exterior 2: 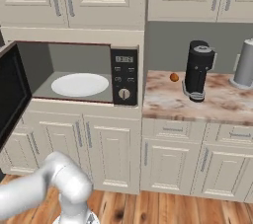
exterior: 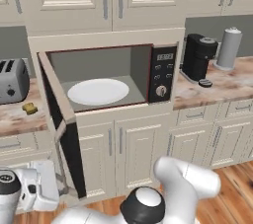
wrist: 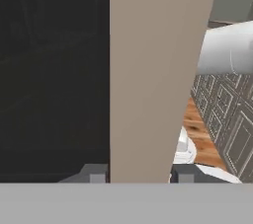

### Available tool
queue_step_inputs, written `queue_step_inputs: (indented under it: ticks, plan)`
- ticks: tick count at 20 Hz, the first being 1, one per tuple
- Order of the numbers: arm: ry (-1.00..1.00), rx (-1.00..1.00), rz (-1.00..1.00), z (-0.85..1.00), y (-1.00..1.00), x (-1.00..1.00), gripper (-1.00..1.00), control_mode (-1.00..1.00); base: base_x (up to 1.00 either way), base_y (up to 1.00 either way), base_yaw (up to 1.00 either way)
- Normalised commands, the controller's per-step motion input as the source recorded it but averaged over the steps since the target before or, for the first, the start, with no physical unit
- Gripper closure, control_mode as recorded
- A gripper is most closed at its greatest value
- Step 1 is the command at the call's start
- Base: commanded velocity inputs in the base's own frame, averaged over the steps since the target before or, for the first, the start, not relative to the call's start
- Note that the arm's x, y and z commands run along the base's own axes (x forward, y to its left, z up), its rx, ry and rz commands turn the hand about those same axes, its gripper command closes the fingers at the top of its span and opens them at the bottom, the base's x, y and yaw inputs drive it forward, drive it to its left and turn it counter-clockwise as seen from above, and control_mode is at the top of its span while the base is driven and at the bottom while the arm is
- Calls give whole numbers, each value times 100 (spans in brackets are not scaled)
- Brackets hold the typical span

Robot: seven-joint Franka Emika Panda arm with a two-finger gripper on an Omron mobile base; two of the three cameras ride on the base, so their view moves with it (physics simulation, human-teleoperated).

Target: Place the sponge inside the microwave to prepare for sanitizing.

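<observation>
The kitchen is showing cream cabinets above and below, a wooden floor, and a marble-patterned desk [exterior: 15,119] running on both sides of the microwave [exterior: 111,72], which is built into the cabinet wall. Its black glass door [exterior: 62,124] is standing swung wide to the left, and the white round plate [exterior: 98,91] is lying bare in the grey cavity.

The sponge [exterior: 30,108] is resting on the left part of the desk, near the front edge, just in front of the silver toaster [exterior: 12,80] and apart from it. Its long axis seems to be running roughly along the desk edge, though it is too small to say surely.

The claw [wrist: 138,176] is sitting low at the open door. In the hand view its two dark tips are standing on either side of the door's pale edge, narrowed onto it — so it is gripping the door, not the sponge.

From there the sponge is lying up and to the left, on the hand's side of the door leaf, higher than the hand — I judge the arm must let go and rise to reach it.

On the right desk a black coffee machine [exterior 2: 197,70] is standing.
</observation>
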Motion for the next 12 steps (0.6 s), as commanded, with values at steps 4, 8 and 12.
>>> queue_step_inputs:
  ticks: [4, 8, 12]
  plan:
    - [0, 0, -13, -42, 100, -17, 100, -100, 0, 0, 0]
    - [0, 0, -4, -27, 96, -1, 100, -100, 0, 0, 0]
    - [1, 0, 0, -32, 86, -1, -100, -100, 0, 0, 0]
